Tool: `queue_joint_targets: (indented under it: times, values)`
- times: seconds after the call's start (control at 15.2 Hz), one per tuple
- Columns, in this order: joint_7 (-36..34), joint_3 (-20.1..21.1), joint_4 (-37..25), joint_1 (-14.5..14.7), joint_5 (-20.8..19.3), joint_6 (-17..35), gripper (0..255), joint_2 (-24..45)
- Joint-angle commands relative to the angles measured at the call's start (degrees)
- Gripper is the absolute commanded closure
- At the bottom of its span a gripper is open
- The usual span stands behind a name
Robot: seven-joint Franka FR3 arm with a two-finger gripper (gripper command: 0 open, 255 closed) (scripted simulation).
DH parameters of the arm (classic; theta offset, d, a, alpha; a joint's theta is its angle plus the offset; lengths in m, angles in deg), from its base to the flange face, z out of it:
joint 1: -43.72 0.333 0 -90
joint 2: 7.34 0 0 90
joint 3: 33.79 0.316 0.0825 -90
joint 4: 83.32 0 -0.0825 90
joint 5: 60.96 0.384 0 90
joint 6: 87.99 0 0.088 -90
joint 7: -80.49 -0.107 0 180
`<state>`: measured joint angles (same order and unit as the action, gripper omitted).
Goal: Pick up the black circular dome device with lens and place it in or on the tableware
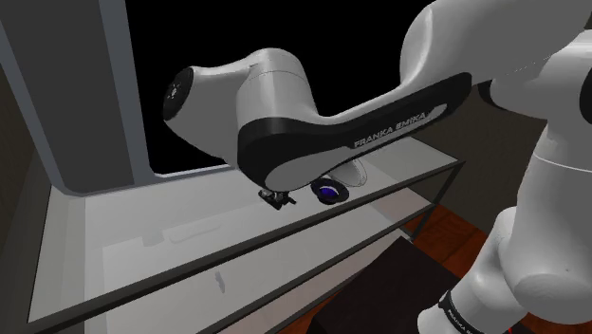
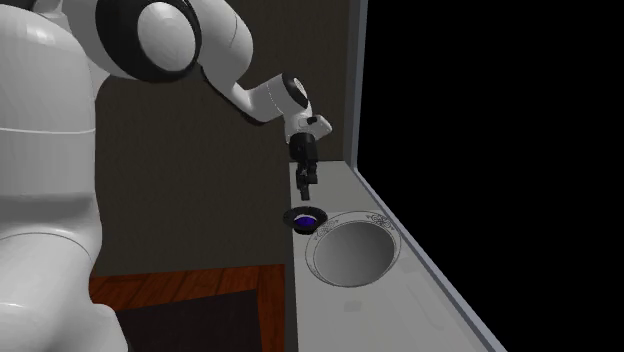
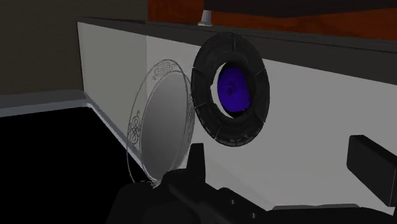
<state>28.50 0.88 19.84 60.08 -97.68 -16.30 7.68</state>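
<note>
I see the end effector [image 2: 305, 182] hovering wide open over the black domed disc with a blue lens [image 2: 307, 217]. The disc lies on the pale counter [image 2: 425, 300], right beside the round grey ornament-rimmed plate [image 2: 352, 252]. The spread, I judge, is to straddle it.

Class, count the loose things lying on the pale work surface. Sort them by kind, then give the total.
Black round device with a blue lens: 1
Round plate with a patterned rim: 1
Total: 2
</note>
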Motion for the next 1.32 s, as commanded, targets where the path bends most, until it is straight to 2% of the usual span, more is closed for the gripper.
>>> queue_joint_targets:
  times: [0.0,0.46,0.99,1.06,1.25]
  values:
    - [-9.0,-0.5,-7.4,6.7,-6.2,-13.6,0,9.8]
    - [-8.8,-1.5,1.2,3.5,-5.4,-7.8,0,5.2]
    - [-8.8,-1.5,1.2,3.5,-5.5,-7.8,0,5.2]
    - [-8.7,-1.5,1.2,3.5,-5.5,-7.8,255,5.1]
    - [-8.7,-1.5,1.3,3.4,-5.5,-7.8,255,5.0]
